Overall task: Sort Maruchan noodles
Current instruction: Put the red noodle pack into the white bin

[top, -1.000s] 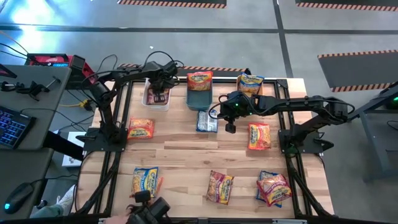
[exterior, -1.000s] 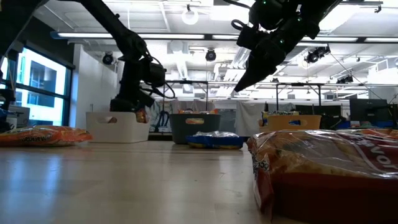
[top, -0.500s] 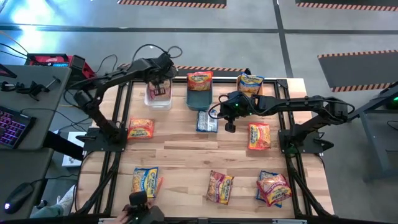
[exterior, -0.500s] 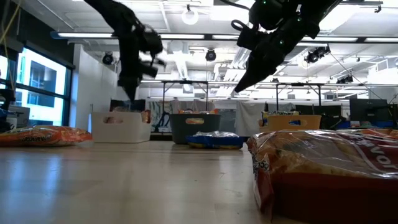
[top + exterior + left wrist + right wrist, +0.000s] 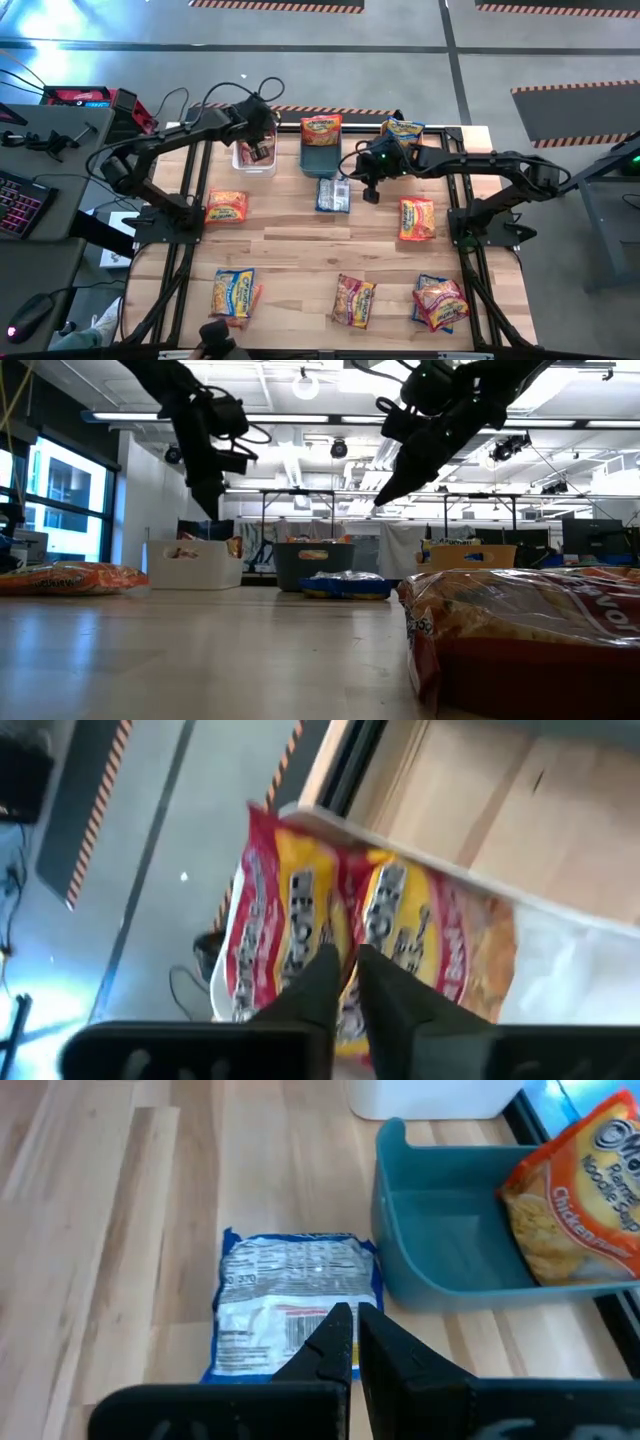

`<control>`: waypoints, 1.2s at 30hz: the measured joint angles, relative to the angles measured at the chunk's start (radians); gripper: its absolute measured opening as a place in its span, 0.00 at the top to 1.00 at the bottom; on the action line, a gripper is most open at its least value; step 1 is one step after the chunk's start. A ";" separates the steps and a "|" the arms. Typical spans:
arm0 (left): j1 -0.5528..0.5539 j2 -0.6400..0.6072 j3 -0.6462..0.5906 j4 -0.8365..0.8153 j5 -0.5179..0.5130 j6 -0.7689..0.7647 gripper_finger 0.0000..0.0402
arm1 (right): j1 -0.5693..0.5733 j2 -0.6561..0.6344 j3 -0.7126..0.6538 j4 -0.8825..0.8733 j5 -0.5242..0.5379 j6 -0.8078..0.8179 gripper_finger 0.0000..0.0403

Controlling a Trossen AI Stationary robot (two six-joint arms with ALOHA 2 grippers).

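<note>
Maruchan noodle packets lie scattered on the wooden table. Two pink-red ones (image 5: 290, 940) lie in the white bin (image 5: 243, 160) at the far left. My left gripper (image 5: 345, 985) hovers above that bin (image 5: 190, 565), tipped down, its fingers almost together and holding nothing. A blue packet (image 5: 295, 1315) lies flat, printed back up, in front of the teal bin (image 5: 440, 1270). My right gripper (image 5: 371, 193) hangs shut above its right edge, well clear of it (image 5: 378, 508). An orange packet (image 5: 580, 1190) leans on the teal bin's far wall.
An orange bin (image 5: 470, 555) with a packet (image 5: 403, 130) stands at the far right. Loose packets lie at mid left (image 5: 226, 207), mid right (image 5: 417, 218) and along the near edge (image 5: 234, 292), (image 5: 353, 300), (image 5: 437, 300). Bare wood lies in the table's middle.
My left gripper has risen out of the white bin and turned, leaving the pink-red packets lying in it. My right gripper has shifted a little toward the table's far edge, staying shut above the blue packet.
</note>
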 joint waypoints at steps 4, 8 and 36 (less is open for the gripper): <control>0.000 0.014 0.029 -0.055 0.010 0.001 0.76 | -0.009 0.000 0.000 0.003 -0.010 -0.040 1.00; 0.040 0.049 0.033 -0.072 0.127 0.009 0.58 | -0.019 0.000 0.000 0.030 -0.040 -0.091 1.00; 0.093 0.148 0.033 -0.020 0.038 0.219 1.00 | -0.026 0.000 0.000 0.041 -0.052 -0.107 1.00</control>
